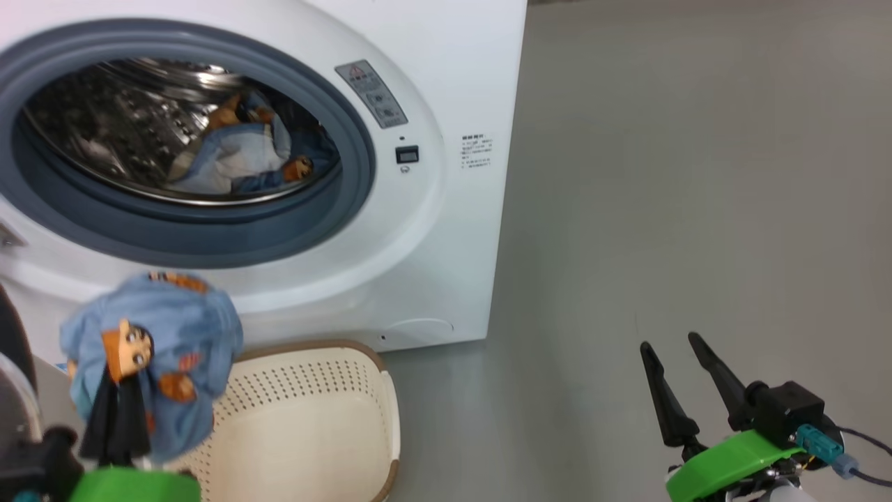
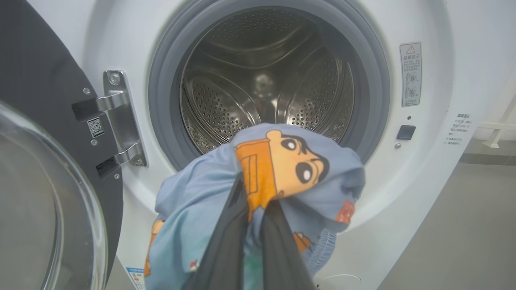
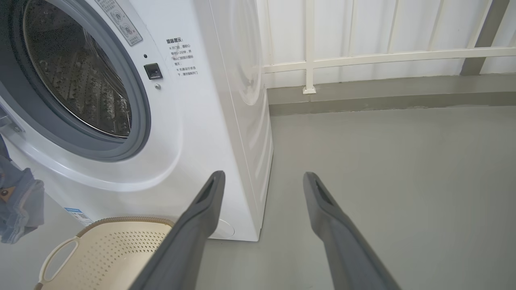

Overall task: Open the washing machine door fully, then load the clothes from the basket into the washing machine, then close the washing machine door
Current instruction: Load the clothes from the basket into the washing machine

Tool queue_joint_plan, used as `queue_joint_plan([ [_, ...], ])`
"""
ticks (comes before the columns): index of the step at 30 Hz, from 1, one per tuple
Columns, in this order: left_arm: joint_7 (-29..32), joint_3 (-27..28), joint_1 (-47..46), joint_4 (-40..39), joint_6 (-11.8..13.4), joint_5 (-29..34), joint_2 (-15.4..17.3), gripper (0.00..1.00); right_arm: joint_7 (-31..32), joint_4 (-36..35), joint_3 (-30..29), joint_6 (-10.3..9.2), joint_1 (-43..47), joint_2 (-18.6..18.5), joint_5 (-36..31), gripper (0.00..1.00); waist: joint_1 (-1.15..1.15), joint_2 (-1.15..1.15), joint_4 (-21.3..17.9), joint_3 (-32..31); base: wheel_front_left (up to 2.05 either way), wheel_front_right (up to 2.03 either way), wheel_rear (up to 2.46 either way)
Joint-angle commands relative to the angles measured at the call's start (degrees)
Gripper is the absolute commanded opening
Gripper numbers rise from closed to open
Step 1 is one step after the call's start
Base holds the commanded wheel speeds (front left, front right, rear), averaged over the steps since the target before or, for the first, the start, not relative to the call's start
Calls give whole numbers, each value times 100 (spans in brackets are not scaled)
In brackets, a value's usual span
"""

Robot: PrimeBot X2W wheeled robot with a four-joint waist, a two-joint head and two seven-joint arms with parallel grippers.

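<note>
Gloss, steel and soft cloth

The washing machine (image 1: 446,230) has a smooth, glossy white shell; its drum (image 2: 225,100) is shiny perforated steel ringed by a matt blue-grey rubber gasket (image 1: 209,237). The door (image 2: 40,181) shows clear glass and a bright metal hinge (image 2: 121,117). The clothes (image 1: 174,328) are soft, creased printed cloth. The basket (image 1: 313,446) is matt cream perforated plastic with a brown woven-look rim. The right gripper (image 1: 669,341) has matt dark fingers. The floor (image 1: 697,174) is smooth, dull grey.
</note>
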Motion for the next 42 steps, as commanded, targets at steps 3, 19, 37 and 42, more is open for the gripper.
queue_joint_plan([
  [3, -37, 217, -686, 48, -31, 98, 173, 0, -28, -186, 120, 9, -279, -11, -19, 100, 0, 0, -153, 328, 0, 0, 0],
  [19, -37, -4, -3085, 1147, -55, 113, 1066, 0, -28, -324, 148, 9, -685, 97, -29, 100, 0, 0, -756, 1321, 0, 0, 0],
  [37, -37, -377, -5238, 3084, -57, -461, 1634, 0, -28, -546, 89, 9, -972, 246, -53, 100, 0, 0, -911, 2797, 0, 0, 0],
  [42, 8, -567, -5858, 3585, -57, -528, 1779, 0, -28, -582, 88, 9, -1039, 284, -54, 100, 0, 0, -881, 3115, 0, 0, 0],
])
